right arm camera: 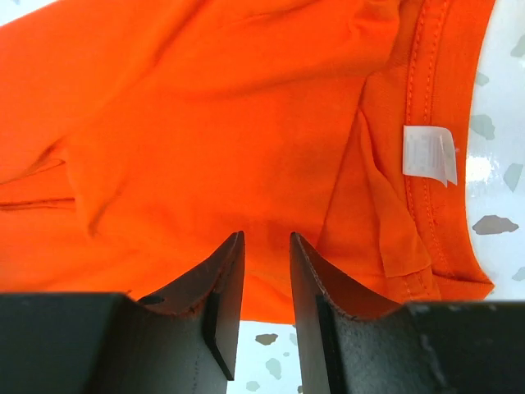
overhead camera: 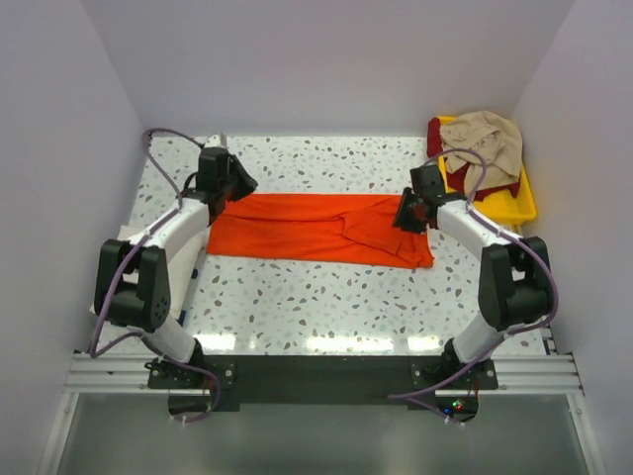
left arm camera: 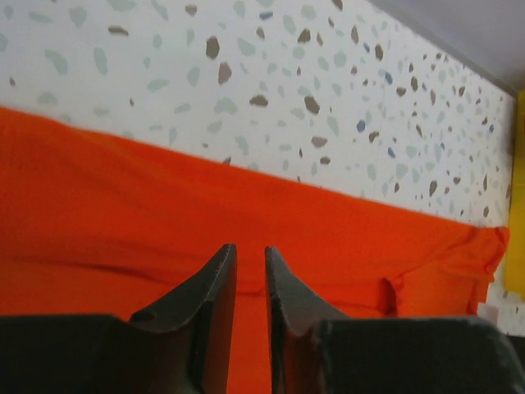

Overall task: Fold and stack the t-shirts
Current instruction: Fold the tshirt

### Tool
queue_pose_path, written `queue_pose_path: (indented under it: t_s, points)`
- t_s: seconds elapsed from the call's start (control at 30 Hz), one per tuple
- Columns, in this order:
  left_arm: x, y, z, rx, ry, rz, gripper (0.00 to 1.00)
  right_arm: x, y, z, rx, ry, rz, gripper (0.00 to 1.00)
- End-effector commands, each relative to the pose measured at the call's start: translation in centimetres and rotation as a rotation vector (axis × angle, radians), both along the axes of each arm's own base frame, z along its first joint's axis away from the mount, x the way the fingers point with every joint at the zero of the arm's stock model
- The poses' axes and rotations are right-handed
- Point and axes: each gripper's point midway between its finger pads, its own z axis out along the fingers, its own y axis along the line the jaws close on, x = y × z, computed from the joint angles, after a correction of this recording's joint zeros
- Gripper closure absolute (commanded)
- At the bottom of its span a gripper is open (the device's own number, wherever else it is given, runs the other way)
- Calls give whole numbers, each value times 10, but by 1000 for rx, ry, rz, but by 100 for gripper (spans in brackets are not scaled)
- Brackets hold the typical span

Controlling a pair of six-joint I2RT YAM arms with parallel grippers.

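Note:
A bright orange t-shirt (overhead camera: 316,230) (left arm camera: 164,197) (right arm camera: 205,123) lies on the speckled table as a long flat strip running left to right. Its collar end, with a small white neck tag (right arm camera: 428,154), is on the right. My left gripper (overhead camera: 237,188) (left arm camera: 248,249) hovers over the strip's left far corner, its jaws a narrow gap apart with nothing between them. Over the right end, near the collar, my right gripper (overhead camera: 406,216) (right arm camera: 267,236) stands open and empty. More t-shirts, one beige (overhead camera: 490,143) and one dark red (overhead camera: 435,134), are heaped in the tray.
A yellow plastic tray (overhead camera: 514,206) (left arm camera: 517,205) sits at the back right corner, just behind the right gripper. White walls close in the table on the left, back and right. Bare speckled tabletop (overhead camera: 316,307) stretches between the shirt and the arm bases.

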Motion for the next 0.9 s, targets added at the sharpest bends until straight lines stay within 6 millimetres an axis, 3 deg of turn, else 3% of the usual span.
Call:
queue_pose_path:
  t_s: [0.0,0.07,0.2,0.47,0.57,0.67,0.83,0.87]
  points:
    - [-41,-12,-33,20,68,-32,76,9,1,-2,36,-27,-33,68]
    - [-53,-16,-38,41,70,-39,78,11,1,-9,26,-12,-33,68]
    - [-77,-21,-65,99,126,-53,81,14,-2,-21,4,15,-38,69]
    - [-97,-24,-111,248,212,-60,83,16,-10,-47,-66,97,-37,70]
    - [-107,-27,-125,284,250,-76,84,25,-12,-54,-96,117,-31,71]
    - [-120,-29,-137,302,274,-97,84,29,-15,-65,-129,152,-21,71]
    - [-136,-33,-145,311,298,-125,85,52,-18,-72,-186,178,9,71]
    - [-141,-38,-144,302,301,-141,85,55,-17,-82,-194,198,19,71]
